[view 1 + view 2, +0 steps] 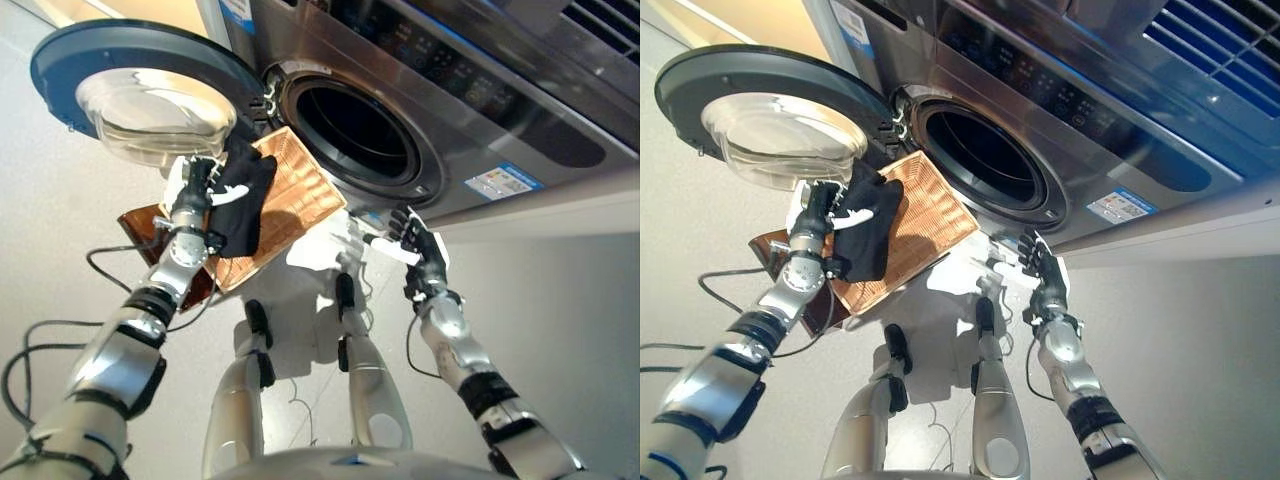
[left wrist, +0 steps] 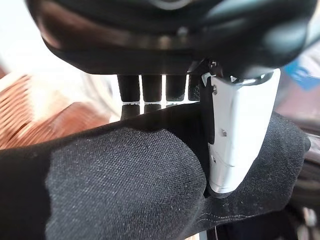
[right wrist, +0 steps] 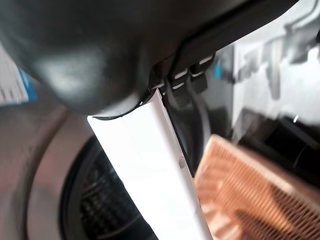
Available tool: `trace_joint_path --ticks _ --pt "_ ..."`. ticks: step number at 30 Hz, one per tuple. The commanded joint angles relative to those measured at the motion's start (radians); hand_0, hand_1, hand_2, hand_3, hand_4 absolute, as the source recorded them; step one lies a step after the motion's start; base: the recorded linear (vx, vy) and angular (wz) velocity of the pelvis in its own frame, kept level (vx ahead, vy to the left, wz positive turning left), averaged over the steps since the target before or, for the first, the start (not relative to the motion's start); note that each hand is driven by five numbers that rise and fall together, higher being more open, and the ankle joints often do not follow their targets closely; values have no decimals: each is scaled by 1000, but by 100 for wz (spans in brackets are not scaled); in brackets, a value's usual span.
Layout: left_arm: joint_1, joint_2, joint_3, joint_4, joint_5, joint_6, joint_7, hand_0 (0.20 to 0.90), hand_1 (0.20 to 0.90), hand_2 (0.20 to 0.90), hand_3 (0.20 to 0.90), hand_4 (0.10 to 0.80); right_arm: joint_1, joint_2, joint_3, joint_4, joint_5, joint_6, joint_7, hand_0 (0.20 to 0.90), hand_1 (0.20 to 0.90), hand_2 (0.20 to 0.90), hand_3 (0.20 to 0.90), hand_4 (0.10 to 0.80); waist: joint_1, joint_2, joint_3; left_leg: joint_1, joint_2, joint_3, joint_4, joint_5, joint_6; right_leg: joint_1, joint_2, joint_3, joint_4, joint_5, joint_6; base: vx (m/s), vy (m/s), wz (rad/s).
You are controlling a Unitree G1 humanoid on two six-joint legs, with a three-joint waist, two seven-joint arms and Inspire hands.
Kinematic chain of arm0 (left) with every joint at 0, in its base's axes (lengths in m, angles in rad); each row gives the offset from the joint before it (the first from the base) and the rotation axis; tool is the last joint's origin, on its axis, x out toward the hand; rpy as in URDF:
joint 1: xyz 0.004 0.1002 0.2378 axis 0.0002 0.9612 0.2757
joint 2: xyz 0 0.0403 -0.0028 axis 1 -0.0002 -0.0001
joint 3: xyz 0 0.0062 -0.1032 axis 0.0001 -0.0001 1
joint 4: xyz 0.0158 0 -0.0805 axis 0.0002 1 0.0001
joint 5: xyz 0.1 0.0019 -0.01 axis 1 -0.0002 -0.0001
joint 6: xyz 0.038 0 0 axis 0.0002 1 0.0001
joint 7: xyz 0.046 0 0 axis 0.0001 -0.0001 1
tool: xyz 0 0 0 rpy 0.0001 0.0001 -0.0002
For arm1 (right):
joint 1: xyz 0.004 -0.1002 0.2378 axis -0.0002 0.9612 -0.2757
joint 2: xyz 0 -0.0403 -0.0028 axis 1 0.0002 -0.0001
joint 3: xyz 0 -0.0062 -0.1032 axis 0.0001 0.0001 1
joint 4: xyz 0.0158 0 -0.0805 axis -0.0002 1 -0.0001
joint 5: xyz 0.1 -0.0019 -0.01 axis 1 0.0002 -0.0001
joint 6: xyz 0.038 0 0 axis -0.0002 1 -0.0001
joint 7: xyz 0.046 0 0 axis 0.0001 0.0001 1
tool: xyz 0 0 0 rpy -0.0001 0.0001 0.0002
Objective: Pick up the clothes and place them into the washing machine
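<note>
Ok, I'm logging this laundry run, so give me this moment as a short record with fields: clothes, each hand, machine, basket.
clothes: black garment, lifted above the basket, not yet in the drum
left hand: left hand pinching the garment between thumb and fingers
right hand: right hand empty, fingers relaxed, below the machine's opening
machine: washing machine, door swung open, drum opening dark
basket: woven basket, tilted, just below the door opening

One black garment, one woven basket, one washing machine (door open).
</note>
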Motion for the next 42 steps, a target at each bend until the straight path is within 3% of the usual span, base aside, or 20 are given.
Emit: trace_joint_path --ticks 1,8,25,42 --pt "-32 -15 46 -114 -104 -130 20 200 200 200 200 300 -82 -7 11 -66 40 -87 -14 900 900 900 900 800 17 38 -28 -32 25 -56 12 21 -110 72 4 -22 -6 -36 19 -13 -32 5" --pt "-19 -69 46 -141 -138 -153 36 200 200 200 200 300 -181 39 97 -81 89 -84 -10 900 900 900 900 800 43 45 -23 -20 32 -63 -1 37 -114 78 12 -36 8 -48 9 -16 -32 4" --pt "-72 -79 39 -199 -180 -214 43 200 200 200 200 300 -179 95 275 -131 180 -70 111 900 900 900 900 800 50 32 -39 -23 46 -80 -16 54 -124 74 22 -50 26 -67 1 -3 -9 3" --pt "-58 -118 39 -297 -275 -239 1 200 200 200 200 300 -232 118 331 -92 161 -38 117 900 900 900 900 800 67 37 -48 -26 51 -94 -26 63 -126 72 26 -62 29 -74 -3 1 -1 1"
